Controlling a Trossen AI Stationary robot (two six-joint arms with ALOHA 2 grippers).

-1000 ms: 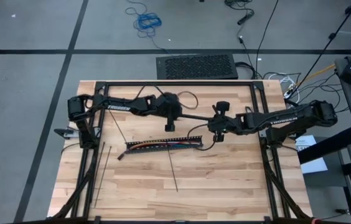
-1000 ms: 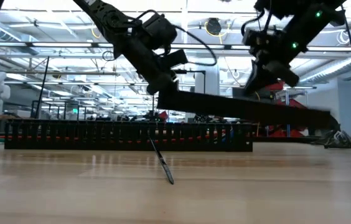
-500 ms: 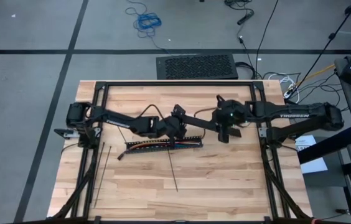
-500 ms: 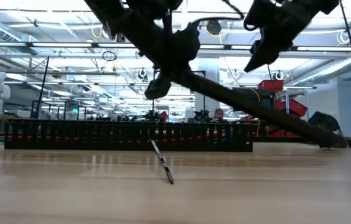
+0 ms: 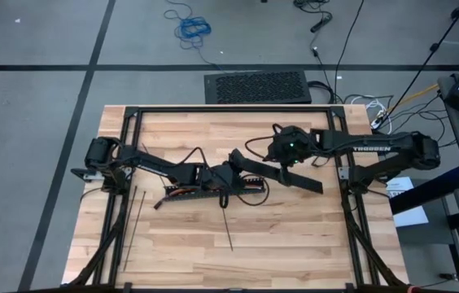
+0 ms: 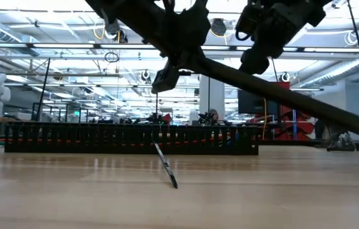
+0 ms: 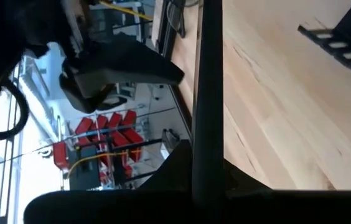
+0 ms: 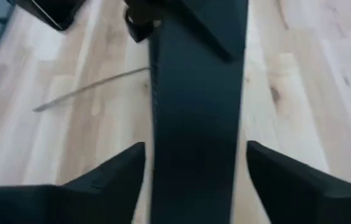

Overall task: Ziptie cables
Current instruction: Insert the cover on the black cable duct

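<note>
A long black slotted channel [image 5: 182,194] lies on the table with the coloured cables [image 5: 213,189] inside it; in the low view the channel [image 6: 128,138] stands across the table. Thin black zipties [image 5: 226,221] [image 5: 134,218] lie on the wood in front of it; one ziptie [image 6: 165,166] points toward the low camera. My left gripper [image 5: 228,169] is shut on one end of a long flat black bar [image 5: 295,177]. My right gripper [image 5: 282,157] hangs open over the bar [image 8: 194,124], one finger on each side and apart from it. My left gripper holds the black bar by its left end [image 7: 201,180], pinched between the two fingers, and the bar runs straight on past them. The bar [image 6: 281,95] slants down toward the table's right. Whether its right end [image 5: 319,188] lies on the wood, I cannot tell.
A black frame [image 5: 229,110] runs round the table's far edge and sides. A black perforated mat [image 5: 258,86] and loose cords lie on the floor beyond. Bare wood [image 5: 278,244] stretches along the near half.
My right gripper has opened, let go of the bar and risen a little. My left gripper has carried the bar's left end toward the near edge, over the channel. The bar has tipped from nearly level to slanting down to the right.
</note>
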